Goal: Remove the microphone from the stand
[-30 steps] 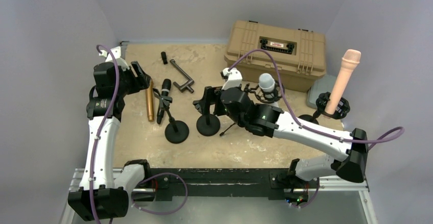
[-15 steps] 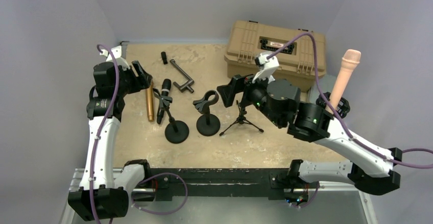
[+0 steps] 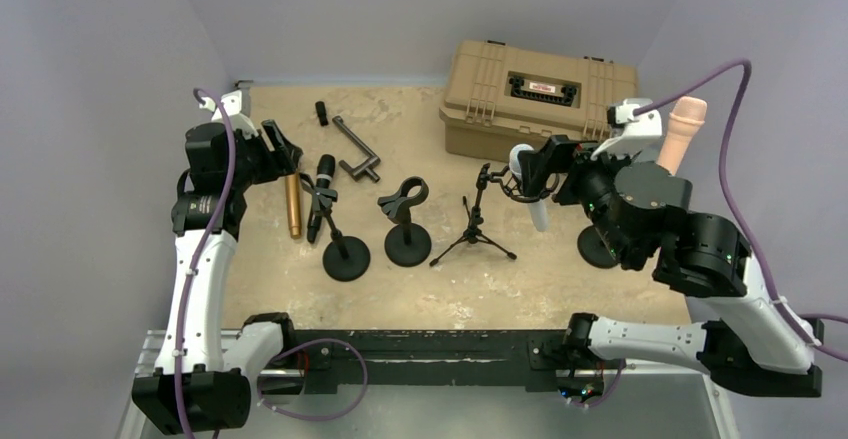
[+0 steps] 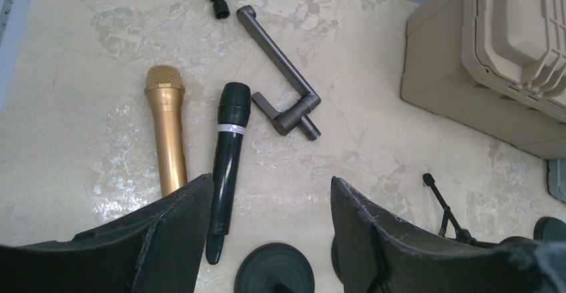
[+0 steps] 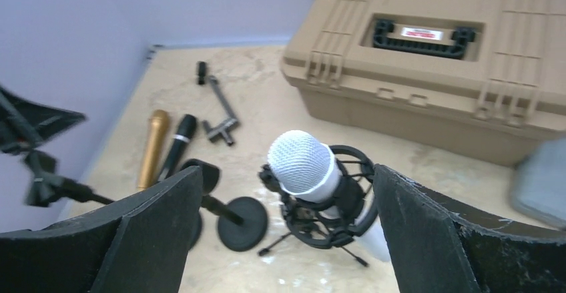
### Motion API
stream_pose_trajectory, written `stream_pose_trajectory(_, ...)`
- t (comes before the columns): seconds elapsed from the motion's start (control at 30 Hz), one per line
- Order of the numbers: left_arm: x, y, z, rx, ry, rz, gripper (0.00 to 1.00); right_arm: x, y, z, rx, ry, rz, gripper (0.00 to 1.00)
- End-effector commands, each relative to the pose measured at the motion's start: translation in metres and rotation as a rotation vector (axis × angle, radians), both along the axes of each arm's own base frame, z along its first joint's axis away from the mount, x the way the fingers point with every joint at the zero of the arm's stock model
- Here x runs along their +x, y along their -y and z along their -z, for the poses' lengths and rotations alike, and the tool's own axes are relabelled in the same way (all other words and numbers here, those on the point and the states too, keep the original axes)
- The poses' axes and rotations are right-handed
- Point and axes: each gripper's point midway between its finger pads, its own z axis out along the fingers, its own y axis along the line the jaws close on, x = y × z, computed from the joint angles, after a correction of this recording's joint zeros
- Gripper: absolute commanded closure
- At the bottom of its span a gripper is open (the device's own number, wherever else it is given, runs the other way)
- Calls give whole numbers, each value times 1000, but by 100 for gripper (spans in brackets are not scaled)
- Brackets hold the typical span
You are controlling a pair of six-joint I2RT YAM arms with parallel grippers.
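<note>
Alignment first: right gripper [image 5: 287,173], spread wide and empty, frames the white microphone [image 5: 304,163] seated in its tripod stand [image 3: 474,234]; centre on the body, squeeze, pull along its axis. Left gripper [image 4: 270,183] hangs unclenched, empty.

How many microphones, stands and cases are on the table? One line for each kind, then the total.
Microphones: 4 (gold microphone, black microphone, white microphone, pink microphone)
Stands: 4 (tripod stand, black microphone's stand, empty clip stand, pink microphone's stand)
Cases: 2 (tan case, grey case)
Total: 10
</note>
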Motion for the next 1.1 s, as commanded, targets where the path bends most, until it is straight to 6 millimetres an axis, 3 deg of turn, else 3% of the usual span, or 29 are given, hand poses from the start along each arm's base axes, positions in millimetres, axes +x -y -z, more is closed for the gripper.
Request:
stream_pose_trajectory(0.0, 2, 5, -14, -10, 57, 18, 36, 12, 8, 34, -233, -75, 110, 3)
stream_pose_trajectory(0.2, 2, 7, -13, 2, 58, 22, 36, 31, -5, 60, -360, -114, 167, 7)
stream_pose_trajectory(0.4, 2, 8, -13, 3, 58, 24, 36, 49, 0, 77, -422, -134, 201, 18)
stream_pose_trajectory(0.67, 1, 7, -13, 6, 63, 20, 36, 56, 2, 78, -456, -121, 213, 46)
stream_pose_trajectory(0.77, 0, 6, -14, 13, 72, 10, 36, 57, -1, 71, -458, -110, 203, 60)
stream_pose_trajectory(0.9, -4, 9, -20, 24, 98, 5, 36, 60, -12, 51, -428, -77, 151, 68)
stream_pose_trajectory(1.07, -21, 28, -33, 21, 123, 46, 32, 60, -23, 18, -410, -29, 82, 81)
